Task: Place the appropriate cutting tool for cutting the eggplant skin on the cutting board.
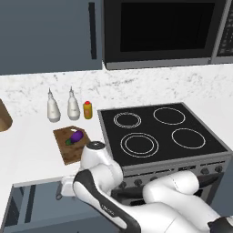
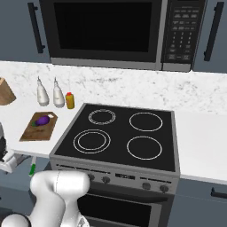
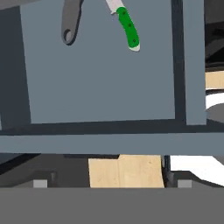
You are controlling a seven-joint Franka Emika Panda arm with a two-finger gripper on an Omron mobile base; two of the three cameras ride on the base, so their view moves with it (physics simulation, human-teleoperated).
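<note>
Claw: low, below the counter edge, over an open drawer point(image 3: 100, 78); arm folded down at front left of stove point(image 1: 159, 132). Fingertips barely visible, so can't tell if parted or closed. Ahead of claw, far end of drawer: grey cutting tool point(image 3: 70, 22), top cut off; just beside it, green-handled knife point(image 3: 129, 28), blade mostly cut off. Above, on counter: eggplant point(image 1: 76, 136) lying on cutting board point(image 1: 73, 150).

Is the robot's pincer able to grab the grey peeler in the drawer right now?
Probably yes. In the hand view the drawer lies open, and the grey peeler rests on its bare floor beside the green-handled knife, apart from it. Nothing covers the peeler, though the pincer's fingertips are hard to make out.
</note>
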